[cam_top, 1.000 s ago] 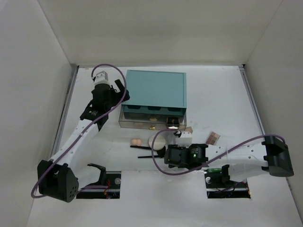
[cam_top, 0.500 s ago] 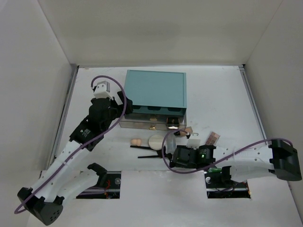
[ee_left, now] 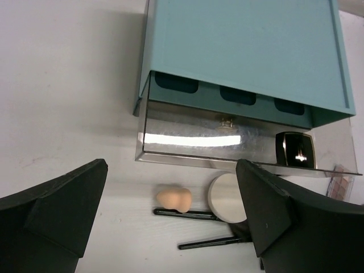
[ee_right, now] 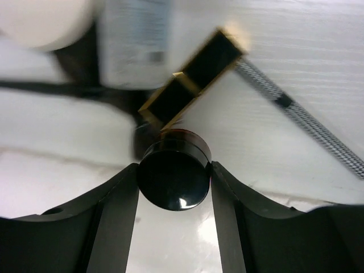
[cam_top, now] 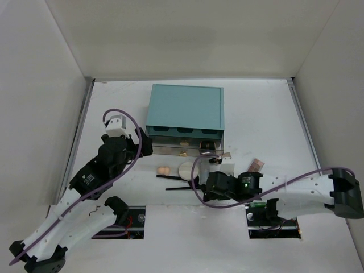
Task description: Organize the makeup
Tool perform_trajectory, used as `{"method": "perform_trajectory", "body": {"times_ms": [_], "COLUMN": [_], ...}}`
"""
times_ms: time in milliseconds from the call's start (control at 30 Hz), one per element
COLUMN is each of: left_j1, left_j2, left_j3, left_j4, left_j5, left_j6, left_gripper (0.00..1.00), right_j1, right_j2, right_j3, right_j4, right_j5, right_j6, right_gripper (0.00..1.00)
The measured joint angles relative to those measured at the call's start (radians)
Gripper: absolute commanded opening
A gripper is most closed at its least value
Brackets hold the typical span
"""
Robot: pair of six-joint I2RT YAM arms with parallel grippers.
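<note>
One large teal rectangular drawer box stands toward the back of the white table. Its bottom mirrored drawer is pulled out toward the arms, and a square black compact with a gold rim lies in its right end.

The left gripper hovers just in front of the drawer's left half, its jaws spread wide and holding nothing. The right gripper is low in front of the drawer's right half. Its two fingers press against either side of a small round black jar, with no gap showing. Whether the jar is off the table cannot be told.

The rest of the makeup lies loose in front of the drawer.
- A round cream puff sits just left of the right gripper.
- A clear bottle with a printed label is beside the puff.
- A peach egg-shaped sponge rests a little left of the puff, not touching it.
- Two slim black brushes lie just nearer the arms than the sponge and puff.
- A small pink-toned palette lies right of the right gripper, apart from the rest.

Just beyond the jar in the right wrist view, a black stick with gold bands lies slantwise. A grey textured pencil runs diagonally to its right.
</note>
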State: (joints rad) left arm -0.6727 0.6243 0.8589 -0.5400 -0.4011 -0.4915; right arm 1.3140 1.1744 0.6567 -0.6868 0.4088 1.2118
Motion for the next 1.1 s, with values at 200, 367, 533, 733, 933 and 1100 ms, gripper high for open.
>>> {"method": "perform_trajectory", "body": {"times_ms": [200, 367, 533, 733, 933, 1100], "left_j1": [-0.031, -0.066, -0.08, -0.148, -0.225, -0.286], "left_j2": [-0.007, -0.062, -0.12, -0.071, -0.004, 0.031], "left_j3": [-0.031, -0.056, -0.067, -0.068, -0.069, -0.07], "left_j4": [-0.014, -0.024, -0.03, -0.033, -0.018, 0.001], "left_j5": [0.012, 0.032, 0.047, 0.074, 0.08, 0.08], "left_j6": [-0.007, -0.008, -0.008, -0.008, -0.008, -0.008], "left_gripper": [1.0, 1.0, 1.0, 1.0, 1.0, 1.0], "right_j1": [0.024, -0.151, -0.374, -0.463, -0.465, -0.465], "right_j2": [-0.088, -0.108, -0.056, 0.077, 0.12, 0.149], "right_j3": [0.214, 0.382, 0.453, 0.455, 0.455, 0.455], "right_j4": [-0.01, 0.064, 0.142, 0.157, 0.175, 0.187], "right_j5": [-0.006, 0.002, 0.003, -0.002, -0.024, -0.049], "right_j6": [-0.185, -0.385, -0.509, -0.55, -0.561, -0.562], "right_gripper": [0.27, 0.26, 0.26, 0.26, 0.41, 0.67]}}
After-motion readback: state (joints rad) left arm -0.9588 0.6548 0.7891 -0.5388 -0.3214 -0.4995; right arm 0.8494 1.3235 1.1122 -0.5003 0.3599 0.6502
